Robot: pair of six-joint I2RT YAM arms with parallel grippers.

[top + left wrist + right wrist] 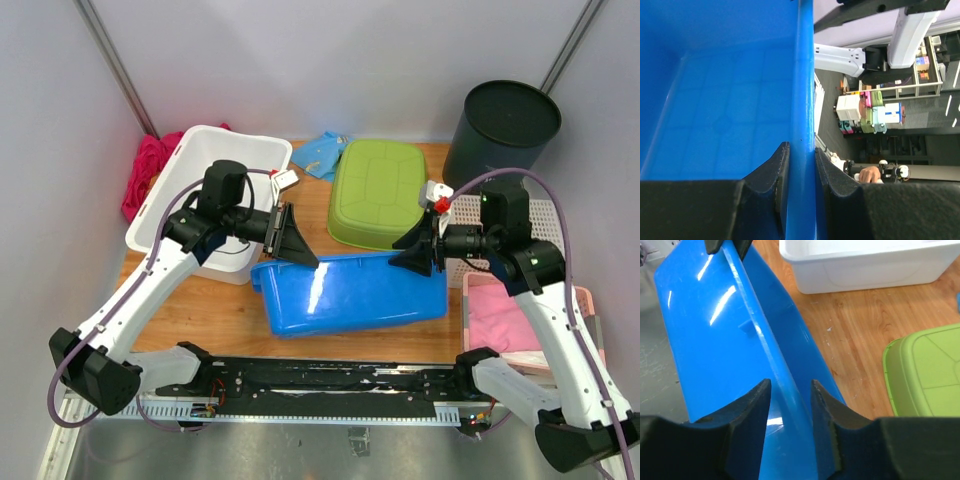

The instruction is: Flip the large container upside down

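The large blue container [350, 295] is held in the air on its long side above the table's front middle, with its outer wall facing up. My left gripper [300, 248] is shut on its left rim. In the left wrist view the pads [780, 170] press both faces of the blue rim [802, 100]. My right gripper [415, 258] is at the container's right end. In the right wrist view its fingers [757, 405] straddle the blue rim [785, 405] with a wider gap and look open.
An upside-down green tub [378, 192] lies just behind the blue container. A white bin [225, 160] stands back left, with red cloth [145, 170] beside it. A dark round bin [500, 130] stands back right. A pink basket [520, 310] is at the right.
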